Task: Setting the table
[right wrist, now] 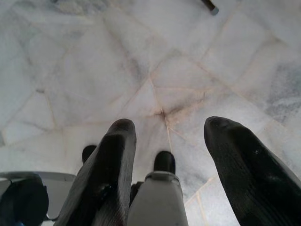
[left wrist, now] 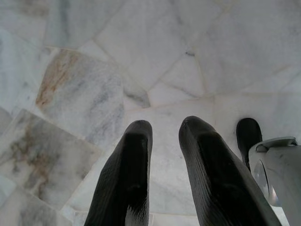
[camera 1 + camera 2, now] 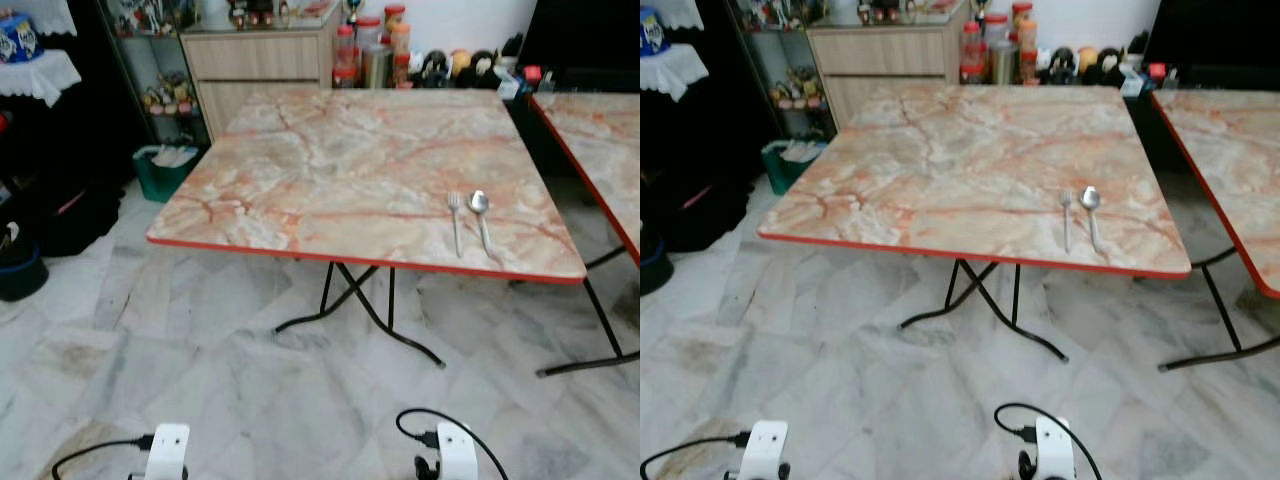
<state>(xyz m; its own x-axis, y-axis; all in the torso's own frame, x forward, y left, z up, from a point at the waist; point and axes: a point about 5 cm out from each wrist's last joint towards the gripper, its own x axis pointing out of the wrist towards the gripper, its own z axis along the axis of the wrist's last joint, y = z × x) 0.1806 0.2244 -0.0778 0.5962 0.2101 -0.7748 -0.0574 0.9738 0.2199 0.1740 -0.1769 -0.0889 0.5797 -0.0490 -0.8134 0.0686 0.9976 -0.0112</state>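
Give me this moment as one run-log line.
silver fork beside silver spoon on marble-pattern table | both arms hanging | left gripper open | right gripper open

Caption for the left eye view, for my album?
Fork and spoon side by side on marble-patterned folding table.

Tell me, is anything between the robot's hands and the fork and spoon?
Nothing on the table blocks the fork and spoon by its near edge. Both grippers, left gripper and right gripper, hang low over bare floor, fingers apart.
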